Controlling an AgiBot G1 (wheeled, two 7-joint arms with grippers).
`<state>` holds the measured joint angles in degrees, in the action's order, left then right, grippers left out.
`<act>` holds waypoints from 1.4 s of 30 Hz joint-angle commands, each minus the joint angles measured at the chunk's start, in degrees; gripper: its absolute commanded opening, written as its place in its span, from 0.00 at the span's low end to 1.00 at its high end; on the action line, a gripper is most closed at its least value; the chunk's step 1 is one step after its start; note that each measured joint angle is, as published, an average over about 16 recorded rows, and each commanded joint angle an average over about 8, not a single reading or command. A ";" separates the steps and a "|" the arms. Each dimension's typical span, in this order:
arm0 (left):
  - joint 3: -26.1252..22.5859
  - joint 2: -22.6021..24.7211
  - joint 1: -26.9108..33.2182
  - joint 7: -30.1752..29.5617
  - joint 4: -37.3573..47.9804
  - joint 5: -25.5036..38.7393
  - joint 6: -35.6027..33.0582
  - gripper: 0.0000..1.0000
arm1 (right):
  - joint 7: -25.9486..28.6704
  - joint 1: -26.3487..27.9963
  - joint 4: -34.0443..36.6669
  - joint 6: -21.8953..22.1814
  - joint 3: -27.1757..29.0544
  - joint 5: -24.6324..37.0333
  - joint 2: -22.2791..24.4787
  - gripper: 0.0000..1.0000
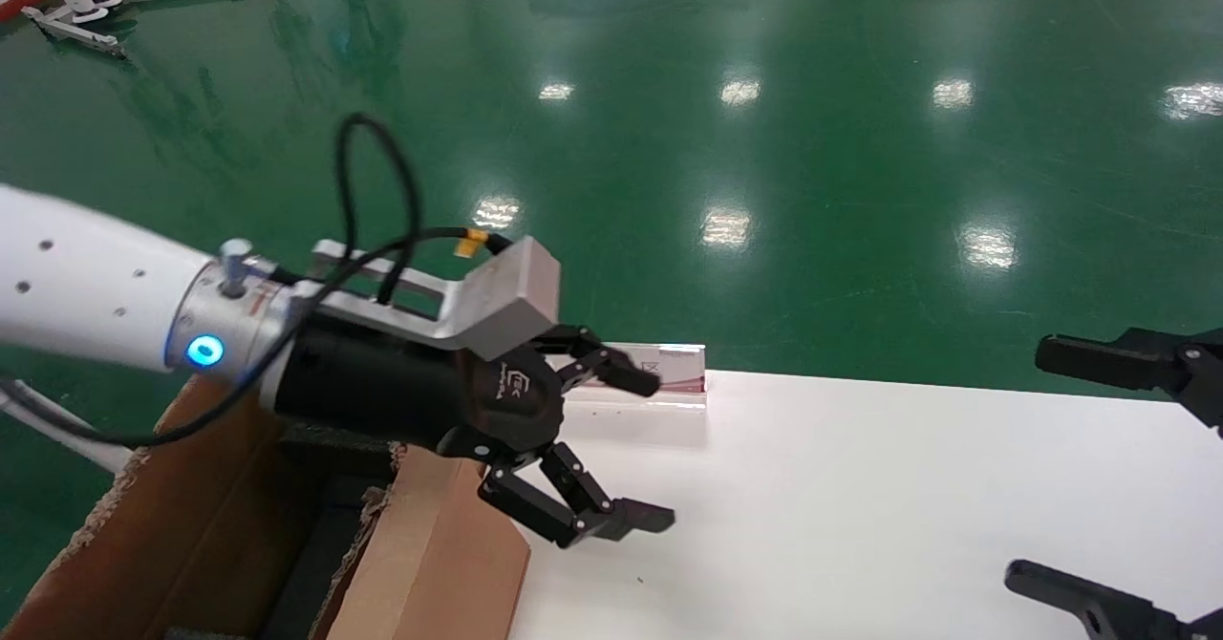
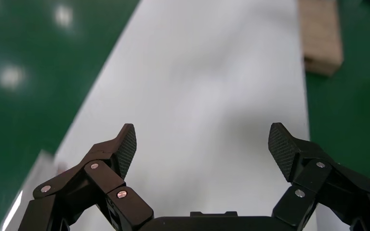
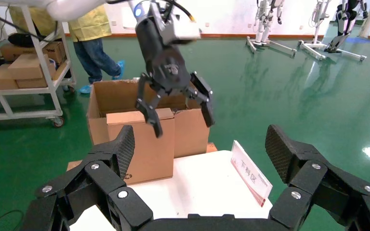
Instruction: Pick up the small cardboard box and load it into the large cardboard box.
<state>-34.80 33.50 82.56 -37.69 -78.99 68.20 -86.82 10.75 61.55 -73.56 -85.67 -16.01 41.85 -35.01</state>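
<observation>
- Head: left gripper [image 1: 611,449] splayed, empty, just past small cardboard box [image 1: 430,544] standing against large cardboard box [image 1: 191,525].
- Left wrist: only bare table [image 2: 197,72] ahead; pull back before closing.
- Right wrist: right gripper [image 3: 200,144] parked, splayed, empty.

White left arm [image 1: 76,277], black cable, blue ring light.

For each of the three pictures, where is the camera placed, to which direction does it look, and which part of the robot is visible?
Head view: from the head, looking down at the white table; the left gripper shows open.
Left wrist view: along the table, over its own open fingers.
Right wrist view: over the open right gripper toward the small cardboard box and large cardboard box.
Shared: the left gripper, in all three.
</observation>
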 commanded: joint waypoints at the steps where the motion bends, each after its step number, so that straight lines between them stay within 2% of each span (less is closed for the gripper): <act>1: -2.89 0.27 3.68 -4.98 -1.21 4.10 -0.68 1.00 | 0.00 0.00 0.00 0.00 0.00 0.00 0.00 1.00; 7: -10.45 2.46 12.84 -20.69 -3.64 14.29 -4.89 1.00 | 0.00 0.00 0.00 0.00 0.00 0.00 0.00 1.00; 11: -15.91 3.97 17.93 -30.25 -3.95 18.70 -7.47 1.00 | 0.00 0.00 0.00 0.00 0.00 0.00 0.00 1.00; 19: -29.99 7.52 28.11 -47.32 -2.70 20.94 -10.83 1.00 | 0.00 0.00 0.00 0.00 0.00 0.00 0.00 1.00; 25: -40.55 10.17 35.14 -57.65 -2.12 20.36 -11.99 1.00 | 0.00 0.00 0.00 0.00 0.00 0.00 0.00 1.00; 33: -51.74 13.83 41.90 -67.66 -2.10 18.49 -12.58 1.00 | 0.00 0.00 0.00 0.00 0.00 0.00 0.00 1.00; 42: -58.03 15.61 43.63 -72.58 -2.19 15.65 -12.78 1.00 | 0.00 0.00 0.00 0.00 0.00 0.00 0.00 1.00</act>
<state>-92.49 48.91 125.92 -109.95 -81.12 83.82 -99.59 10.75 61.55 -73.56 -85.67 -16.01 41.85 -35.01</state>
